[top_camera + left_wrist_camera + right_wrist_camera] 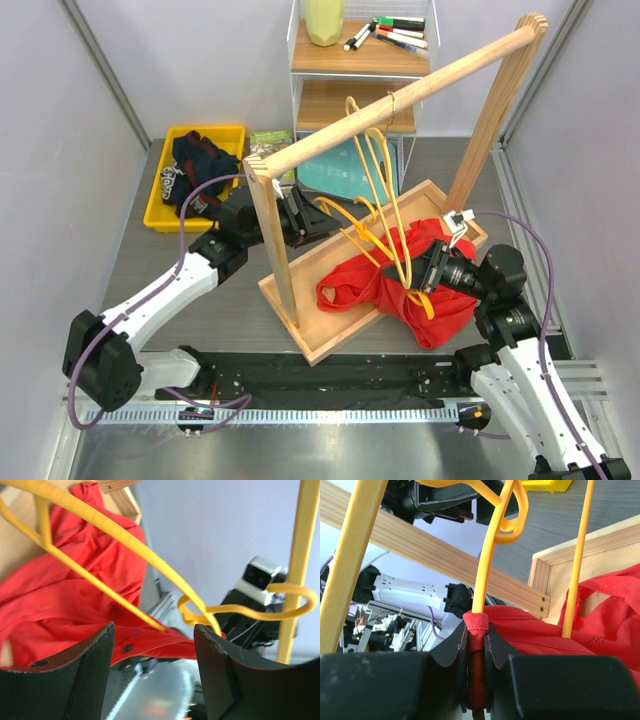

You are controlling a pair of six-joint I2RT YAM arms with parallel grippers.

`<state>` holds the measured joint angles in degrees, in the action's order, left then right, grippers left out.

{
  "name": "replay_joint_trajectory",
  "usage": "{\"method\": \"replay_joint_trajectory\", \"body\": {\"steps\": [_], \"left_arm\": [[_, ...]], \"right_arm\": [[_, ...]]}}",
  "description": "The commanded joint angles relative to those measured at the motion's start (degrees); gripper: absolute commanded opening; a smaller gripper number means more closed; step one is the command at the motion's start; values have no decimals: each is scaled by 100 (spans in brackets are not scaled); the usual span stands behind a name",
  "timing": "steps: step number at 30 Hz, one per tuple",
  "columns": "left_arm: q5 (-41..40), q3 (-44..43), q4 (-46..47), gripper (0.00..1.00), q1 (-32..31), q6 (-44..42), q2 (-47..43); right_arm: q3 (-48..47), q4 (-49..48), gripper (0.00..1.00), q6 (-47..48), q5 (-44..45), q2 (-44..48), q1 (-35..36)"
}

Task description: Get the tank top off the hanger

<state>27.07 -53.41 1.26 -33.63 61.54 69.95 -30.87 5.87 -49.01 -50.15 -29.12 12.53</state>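
Observation:
A red tank top (395,280) lies bunched on the wooden base tray (300,300) of a rack. One strap is still wrapped round an arm of the yellow hanger (375,190), which hangs from the wooden rail (400,95). My right gripper (432,272) is shut on that strap and the hanger arm inside it; in the right wrist view the gripper (476,632) pinches the red strap (476,680) below the hanger (487,565). My left gripper (322,217) is open and empty beside the hanger's other end. In the left wrist view that gripper (152,655) frames the tank top (60,595) and the hanger (125,535).
A yellow bin (160,210) with dark clothes stands at the back left. A shelf unit (355,60) with markers and a pale green container stands behind the rack, with a teal book (335,172) leaning at its foot. The rack's upright post (270,240) stands between the arms.

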Motion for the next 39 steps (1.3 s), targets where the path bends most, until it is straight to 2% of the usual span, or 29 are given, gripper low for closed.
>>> {"method": "replay_joint_trajectory", "body": {"steps": [1, 4, 7, 10, 13, 19, 21, 24, 27, 29, 30, 35, 39], "left_arm": [[-8, 145, 1531, 64, 23, 1541, 220], [-184, 426, 2463, 62, 23, 2097, 396], [-325, 585, 3019, 54, 23, 2538, 562], [-430, 621, 3117, 50, 14, 2688, 677], [-509, 709, 3257, 43, 14, 2749, 651], [-527, 840, 3249, 19, 14, 2644, 546], [-536, 980, 3232, 6, 14, 2644, 458], [-676, 1261, 3232, 0, 14, 2723, 283], [-931, 1595, 3398, 0, 14, 2951, 37], [-1158, 1737, 3408, 0, 14, 3127, -95], [-1238, 1868, 3399, 0, 14, 3180, -261], [-2080, 2132, 3022, 0, 14, 3286, -886], [-2574, 2229, 2714, 0, 40, 3207, -1396]], "right_arm": [[28, -1263, 1, -257, 5, -120, 73], [195, -1527, 1, -310, 40, -164, 240], [371, -1527, 1, -293, 163, -138, 398], [529, -1580, 1, -328, 338, -6, 592], [608, -1580, 1, -319, 453, 65, 785], [618, -1387, 1, -109, 699, -5, 944], [609, -1282, 1, -56, 787, 21, 979], [574, -1027, 2, 67, 901, 108, 988], [495, -676, 16, 172, 1016, 240, 997], [372, -316, 22, 330, 1051, 293, 997], [276, -201, 28, 392, 1112, 319, 1005], [152, 248, 38, 586, 1183, 408, 997], [301, 239, 55, 568, 1192, 504, 996]]}}
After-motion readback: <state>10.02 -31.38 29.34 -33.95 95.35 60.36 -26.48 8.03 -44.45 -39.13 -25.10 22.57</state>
